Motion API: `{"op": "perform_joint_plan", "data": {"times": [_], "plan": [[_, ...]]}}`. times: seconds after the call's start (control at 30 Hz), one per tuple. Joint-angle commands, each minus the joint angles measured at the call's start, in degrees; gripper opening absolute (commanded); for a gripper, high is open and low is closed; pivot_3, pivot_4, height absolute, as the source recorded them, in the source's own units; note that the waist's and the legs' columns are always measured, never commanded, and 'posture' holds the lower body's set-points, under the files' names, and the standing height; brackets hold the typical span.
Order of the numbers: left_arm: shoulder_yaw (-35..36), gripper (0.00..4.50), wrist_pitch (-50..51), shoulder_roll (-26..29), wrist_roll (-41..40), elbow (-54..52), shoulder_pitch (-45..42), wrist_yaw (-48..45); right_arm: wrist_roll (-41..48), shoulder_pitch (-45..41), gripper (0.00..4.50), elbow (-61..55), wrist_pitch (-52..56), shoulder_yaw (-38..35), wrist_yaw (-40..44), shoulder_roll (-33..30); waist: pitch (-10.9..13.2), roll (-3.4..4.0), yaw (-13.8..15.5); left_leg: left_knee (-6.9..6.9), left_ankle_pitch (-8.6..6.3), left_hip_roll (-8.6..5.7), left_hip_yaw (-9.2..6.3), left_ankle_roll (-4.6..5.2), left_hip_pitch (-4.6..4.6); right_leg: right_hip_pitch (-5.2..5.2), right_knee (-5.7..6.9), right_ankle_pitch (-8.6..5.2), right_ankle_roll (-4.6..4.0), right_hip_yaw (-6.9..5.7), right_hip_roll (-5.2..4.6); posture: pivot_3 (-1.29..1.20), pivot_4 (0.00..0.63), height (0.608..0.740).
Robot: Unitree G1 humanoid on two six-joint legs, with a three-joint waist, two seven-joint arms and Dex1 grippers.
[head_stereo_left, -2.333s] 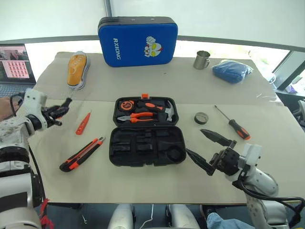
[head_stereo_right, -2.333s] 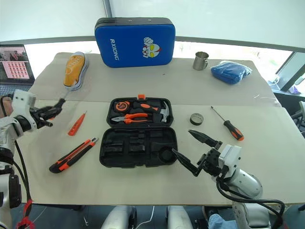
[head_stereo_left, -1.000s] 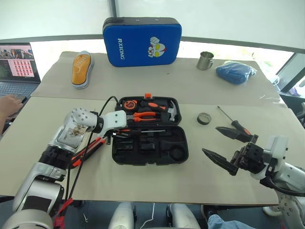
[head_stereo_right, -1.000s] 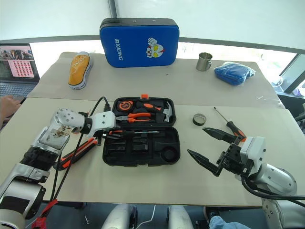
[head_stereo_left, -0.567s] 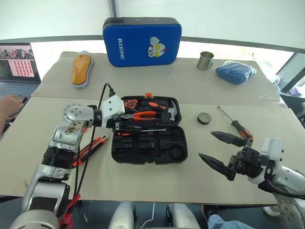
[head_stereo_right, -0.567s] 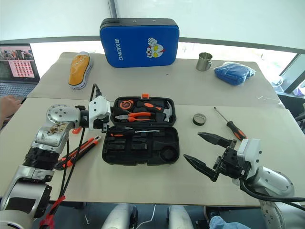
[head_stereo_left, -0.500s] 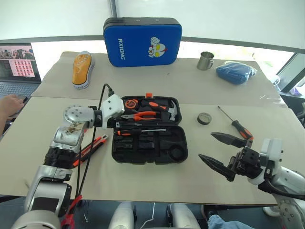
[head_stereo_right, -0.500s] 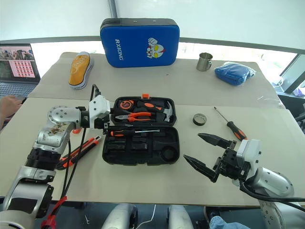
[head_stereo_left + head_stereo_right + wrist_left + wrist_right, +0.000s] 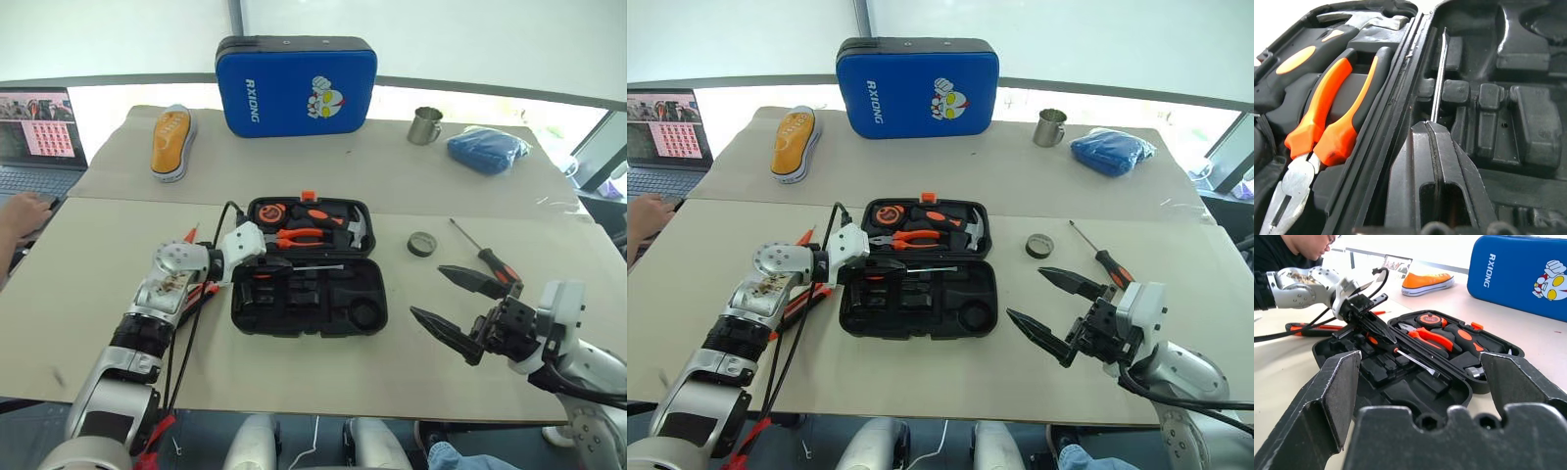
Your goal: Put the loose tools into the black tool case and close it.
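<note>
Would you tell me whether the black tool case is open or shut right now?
Open: the black tool case lies flat, its lid with pliers beside the slotted tray.

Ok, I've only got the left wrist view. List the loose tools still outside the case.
Observer: A long screwdriver and the tape roll lie right of the black tool case.
Operator: Now the other side.
Observer: The utility knife and the red screwdriver lie left of the case.
Operator: Report the right pincer.
Observer: The right pincer hovers open off the case's right front corner, holding nothing.
</note>
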Motion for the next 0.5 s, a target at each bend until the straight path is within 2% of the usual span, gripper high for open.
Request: {"op": "perform_joint_plan", "data": {"times": [0.03,0.17,0.23,0.3,0.37,0.47,0.5], "plan": [[-2.7,0.02,2.2,-0.9,3.2,2.7,0.7,1.2,-0.4,0.4,4.5,-0.8,-1.6,-1.7,-0.3,0.7,-0.1,0.08,0.0,0.0,0.0,0.0,0.01,0.0,0.04,0.04,0.0,0.0,0.0,0.0,0.0,0.0,0.15,0.74],[-4.5,0.02,7.7,-1.8,3.7,2.3,1.0,0.4,-1.0,0.7,4.5,-0.4,-1.9,-1.7,-0.4,1.5,-0.2,0.36,0.0,0.0,0.0,-0.01,0.03,0.0,0.15,0.17,0.0,-0.01,0.01,0.0,0.0,0.0,0.15,0.74],[-4.9,0.02,5.7,-2.1,3.4,1.9,1.7,-0.4,-1.4,1.0,4.5,-0.2,-2.3,-1.9,-0.5,1.9,-0.3,0.42,0.0,-0.03,-0.02,-0.05,0.08,0.03,0.45,0.55,-0.08,-0.04,0.07,0.0,0.0,0.0,0.15,0.74],[-3.7,0.02,4.5,-2.7,1.0,0.6,2.5,-1.5,-2.1,1.5,4.5,0.1,-3.2,-2.6,-0.6,2.4,-0.4,0.56,0.0,-0.09,-0.07,-0.03,0.1,0.09,0.68,0.82,-0.23,-0.06,0.09,0.0,0.01,0.0,0.15,0.74],[0.7,0.02,2.7,-3.1,-3.9,-1.0,3.0,-2.3,-2.6,2.6,4.5,1.0,-5.2,-5.3,-0.8,3.1,-0.5,0.68,0.0,-0.09,-0.1,-0.05,0.11,0.13,0.66,0.81,-0.26,-0.07,0.11,0.01,-0.02,0.0,0.15,0.74],[7.7,0.7,3.7,-1.2,-12.8,-4.6,4.8,-6.8,-3.0,5.8,4.5,3.2,-8.0,-10.4,0.0,3.6,-0.4,0.67,-0.1,-0.09,-0.11,-0.08,0.09,0.14,0.51,0.69,-0.28,-0.08,0.13,0.0,-0.07,0.0,0.15,0.74],[10.3,1.11,5.0,-0.3,-17.5,-6.8,5.9,-9.8,-3.3,7.2,4.5,4.2,-8.8,-12.1,0.3,3.9,-0.4,0.62,-0.1,-0.09,-0.11,-0.07,0.06,0.14,0.43,0.61,-0.27,-0.08,0.13,0.01,-0.08,0.0,0.15,0.74]]}}
